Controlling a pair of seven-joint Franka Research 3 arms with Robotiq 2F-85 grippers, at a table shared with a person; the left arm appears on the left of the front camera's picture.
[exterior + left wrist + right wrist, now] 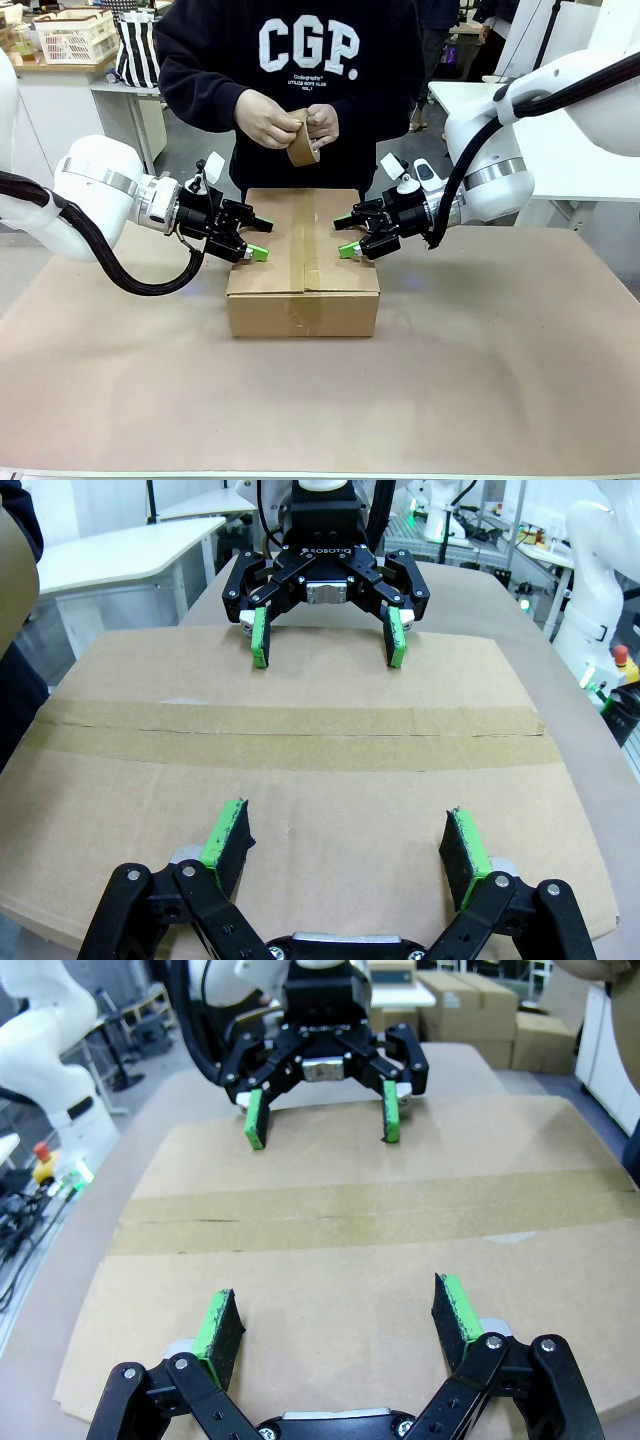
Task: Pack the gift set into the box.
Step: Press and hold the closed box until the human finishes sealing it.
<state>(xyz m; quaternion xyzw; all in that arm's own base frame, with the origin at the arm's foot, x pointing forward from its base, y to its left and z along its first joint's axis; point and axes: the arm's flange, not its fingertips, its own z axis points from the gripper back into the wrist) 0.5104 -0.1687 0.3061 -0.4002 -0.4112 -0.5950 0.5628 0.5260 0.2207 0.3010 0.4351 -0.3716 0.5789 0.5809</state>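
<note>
The brown cardboard box [303, 262] sits closed in the middle of the table, with a strip of brown tape [304, 240] running along its top seam. My left gripper [255, 238] hovers open over the box's left edge. My right gripper [347, 234] hovers open over its right edge, facing the other. In the left wrist view my own open fingers [345, 842] frame the taped top [290, 736], with the right gripper [328, 636] opposite. The right wrist view mirrors this: box top [350, 1220], my fingers [335, 1320], left gripper [320, 1112]. The gift set is hidden.
A person in a dark sweatshirt stands at the far edge, both hands holding a roll of brown tape [303, 143] above the box. The table [480, 380] is covered in brown paper. Other tables and stacked cartons [480, 1005] show beyond.
</note>
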